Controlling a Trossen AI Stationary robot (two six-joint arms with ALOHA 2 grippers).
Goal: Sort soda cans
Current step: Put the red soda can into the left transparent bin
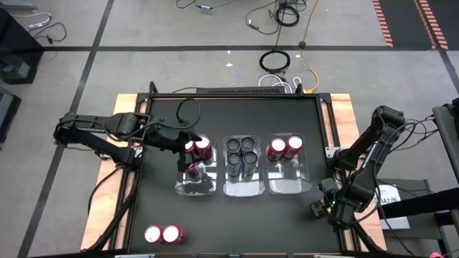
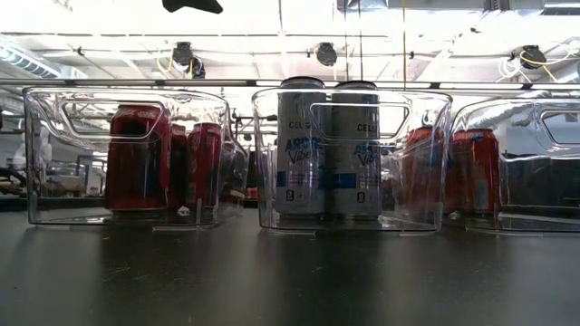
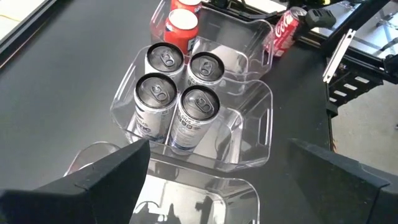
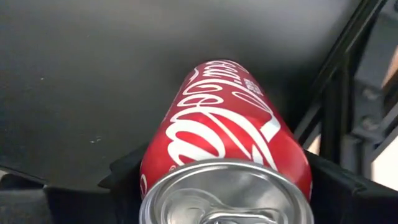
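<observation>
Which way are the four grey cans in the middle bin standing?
Upright: the four grey cans show their round tops, standing together inside the middle bin.

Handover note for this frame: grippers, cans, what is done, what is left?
Left gripper: open, empty, over the left bin, which holds three red cans.
Right gripper: at the table's near right corner, fingers around an upright red can.
Done: four grey cans in the middle bin; two red cans in the right bin.
Left: that can, plus two red cans near the front edge.

1 red soda can between dark fingers, above black table
</observation>
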